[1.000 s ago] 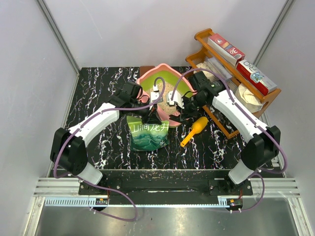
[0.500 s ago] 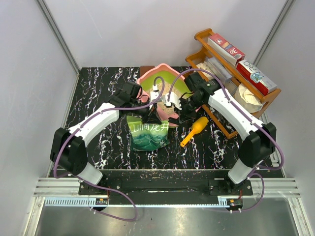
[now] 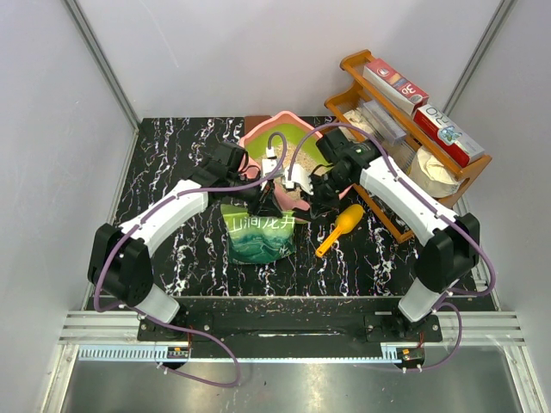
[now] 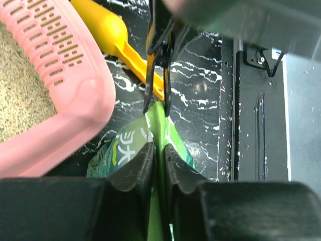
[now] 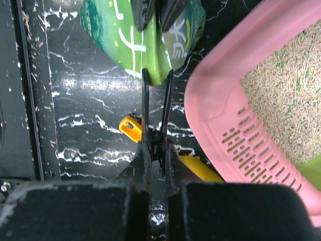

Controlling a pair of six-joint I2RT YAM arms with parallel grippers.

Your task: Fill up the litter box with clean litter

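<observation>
The pink litter box (image 3: 258, 138) stands at the back middle, with beige clean litter (image 3: 297, 157) inside. In the wrist views its slotted lip (image 4: 55, 40) (image 5: 251, 143) and the litter (image 4: 17, 100) (image 5: 286, 75) show beside the grippers. In front of it stands a green bag (image 3: 258, 237) with white characters. My left gripper (image 3: 263, 205) (image 4: 160, 150) is shut on the bag's upright top edge (image 4: 158, 123). My right gripper (image 3: 323, 200) (image 5: 157, 153) is shut on a black clip (image 5: 156, 100) (image 4: 159, 65), which reaches the bag's top (image 5: 155, 73).
A yellow-orange scoop (image 3: 338, 231) (image 4: 108, 35) (image 5: 131, 128) lies on the black marbled table right of the bag. A brown wooden rack (image 3: 405, 112) with boxes stands at the back right. A black rail (image 4: 256, 125) runs along the near edge.
My right arm has shifted a little to the left, bringing its gripper closer to the bag's top. The left arm and the bag have stayed where they were.
</observation>
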